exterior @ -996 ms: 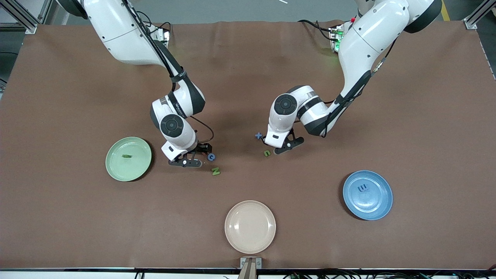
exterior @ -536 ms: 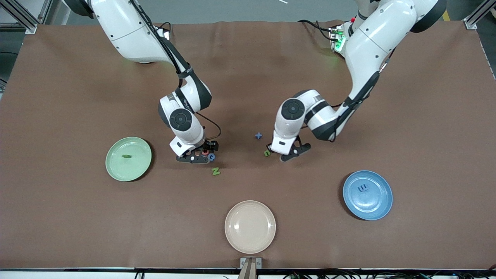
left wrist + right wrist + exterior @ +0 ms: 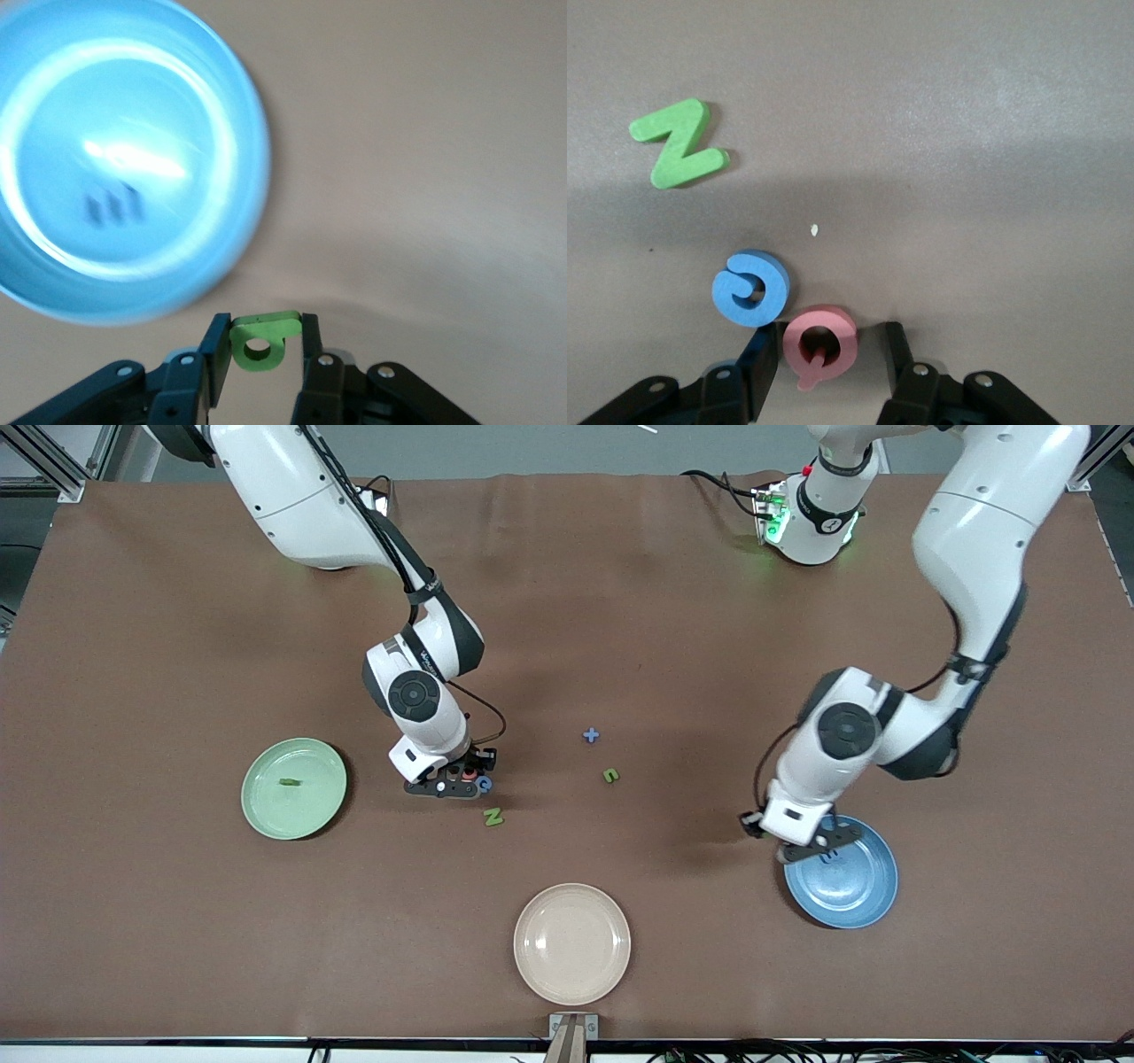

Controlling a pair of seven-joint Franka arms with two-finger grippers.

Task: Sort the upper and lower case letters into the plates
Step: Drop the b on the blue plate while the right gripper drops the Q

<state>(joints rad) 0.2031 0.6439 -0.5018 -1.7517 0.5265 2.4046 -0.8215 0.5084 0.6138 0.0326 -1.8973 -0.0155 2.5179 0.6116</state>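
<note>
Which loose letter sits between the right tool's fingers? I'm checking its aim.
The pink letter, round with a short tail, between the right tool's fingers. The blue letter touches it just outside; the green N lies apart.

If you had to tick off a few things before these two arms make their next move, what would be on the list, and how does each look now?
1. Left gripper holds a green letter between its fingers: ok.
2. It is over the blue plate: not yet, just short of the rim.
3. Blue plate has room, with only one dark letter in it: ok.
4. Pink letter sits between the right gripper fingers: ok.
5. Fingers have gripped the pink letter: not ok, a gap shows on one side.
6. Blue letter clear of that grasp: not ok, it touches the pink one.
</note>
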